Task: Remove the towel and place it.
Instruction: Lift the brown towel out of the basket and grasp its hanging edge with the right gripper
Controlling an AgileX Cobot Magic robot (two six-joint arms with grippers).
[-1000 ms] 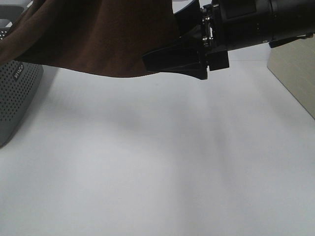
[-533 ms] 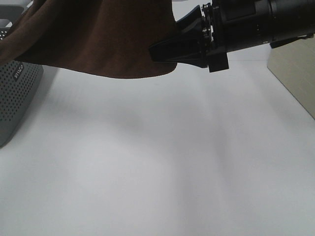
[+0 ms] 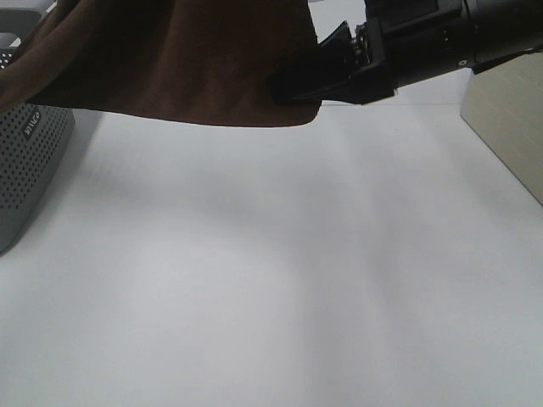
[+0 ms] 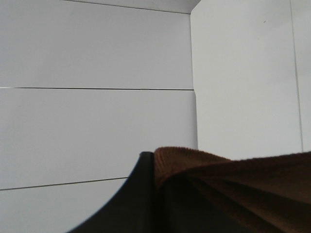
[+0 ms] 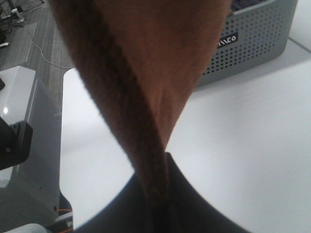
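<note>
The dark brown towel (image 3: 178,59) hangs in the air across the top of the high view, above the white table (image 3: 280,271). My right gripper (image 3: 293,85) reaches in from the right and is shut on the towel's lower right edge. In the right wrist view the towel (image 5: 146,73) runs as a fold down into the closed right gripper (image 5: 155,194). The left wrist view shows a black finger (image 4: 138,194) with the towel (image 4: 233,184) pinched against it; my left gripper (image 4: 155,162) is shut on the cloth. The left arm itself is out of the high view.
A grey perforated basket (image 3: 25,161) stands at the table's left edge and also shows in the right wrist view as the basket (image 5: 252,39). A beige panel (image 3: 509,127) stands at the right. White wall panels (image 4: 97,121) fill the left wrist view.
My right gripper's jaws have closed on the towel's lower right edge. The towel's hanging hem has stayed at about the same height.
</note>
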